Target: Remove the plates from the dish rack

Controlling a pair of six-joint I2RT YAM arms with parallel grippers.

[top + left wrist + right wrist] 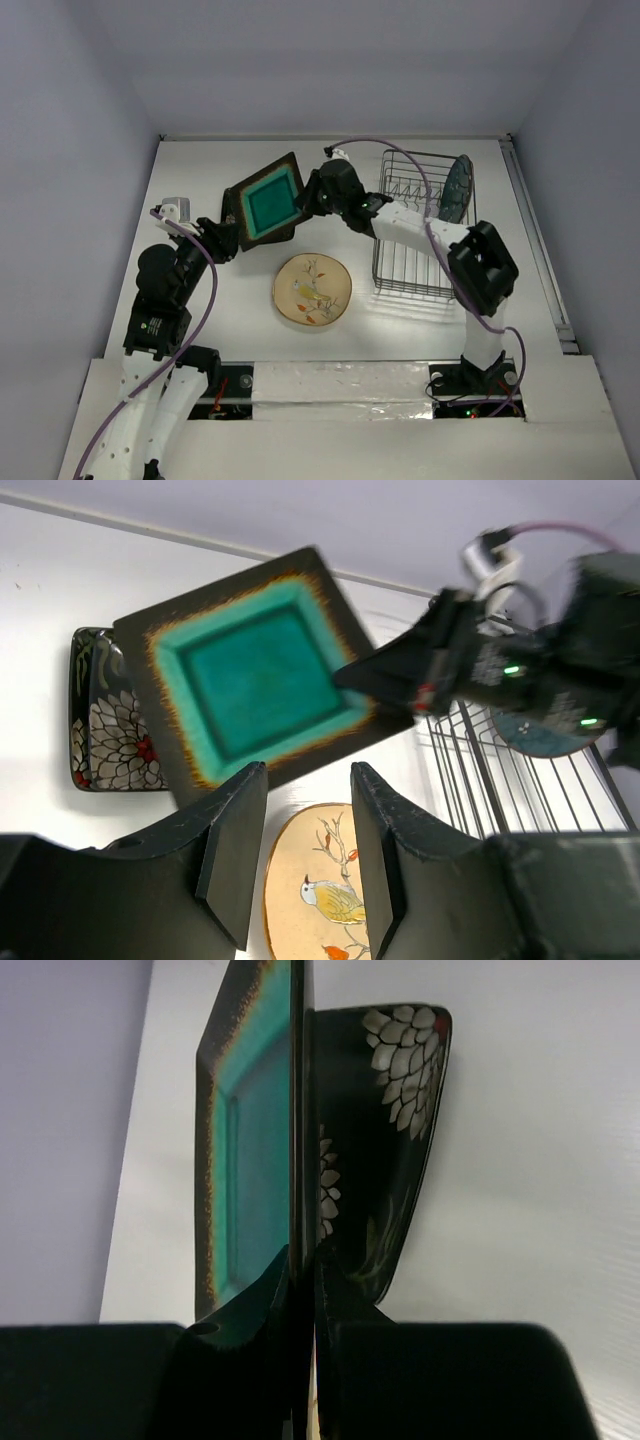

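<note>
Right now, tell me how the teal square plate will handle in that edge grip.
The teal square plate looks like rigid ceramic: flat though the right claw pinches just one edge. Gripped at the rim, it may pivot or slip; its glaze looks glossy. Probably brittle if dropped on the black flowered plate beneath.

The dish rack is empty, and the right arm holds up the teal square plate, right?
No: the dish rack holds a blue-teal plate, per the top view. The right gripper does grip the teal square plate.
</note>
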